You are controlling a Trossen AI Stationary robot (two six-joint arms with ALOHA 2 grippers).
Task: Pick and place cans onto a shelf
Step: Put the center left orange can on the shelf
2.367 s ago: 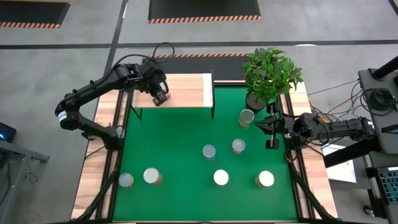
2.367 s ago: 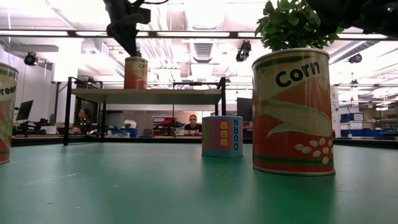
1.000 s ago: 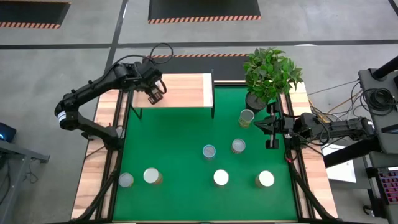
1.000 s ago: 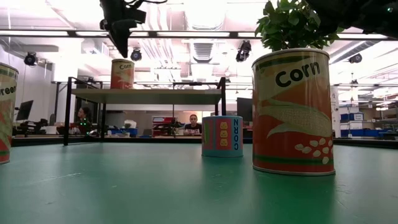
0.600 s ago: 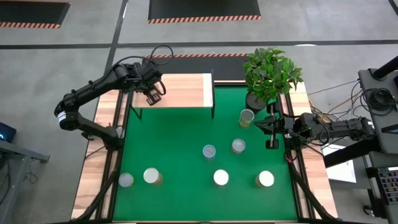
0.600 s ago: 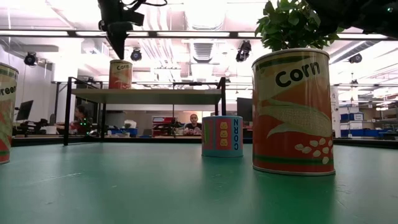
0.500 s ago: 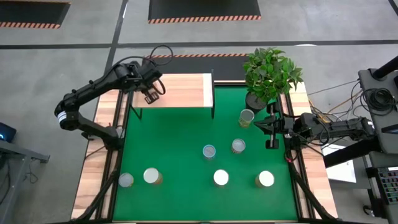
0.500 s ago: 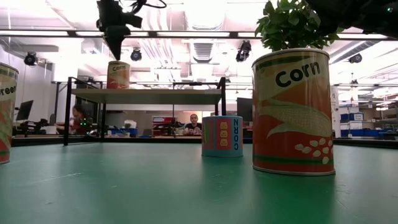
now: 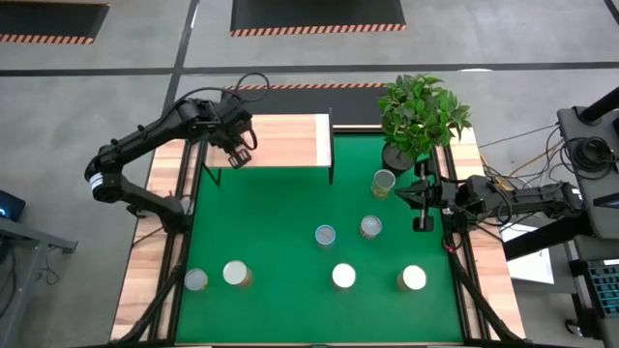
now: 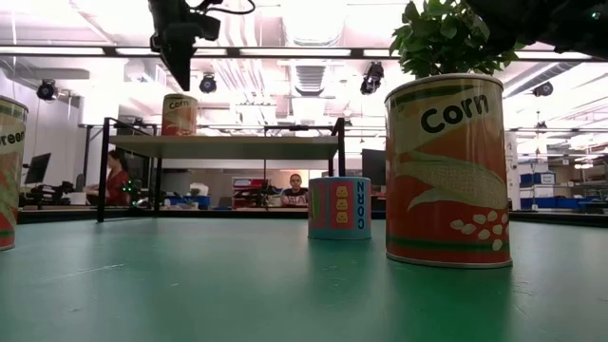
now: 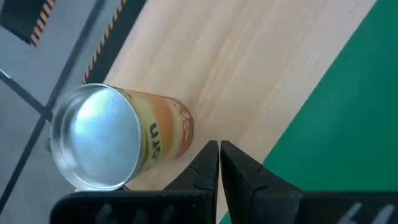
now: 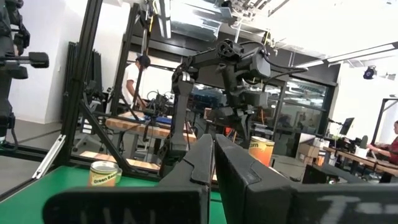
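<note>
bright, even overhead light — ceiling lamps (image 10: 313,19) glare (low view), nearest can (image 10: 446,171) slightly soft.

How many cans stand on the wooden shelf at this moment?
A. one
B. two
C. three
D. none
A: only one can, with a corn label, stands on the shelf, near its left end, with the shut left end effector beside it and not holding it.
</note>
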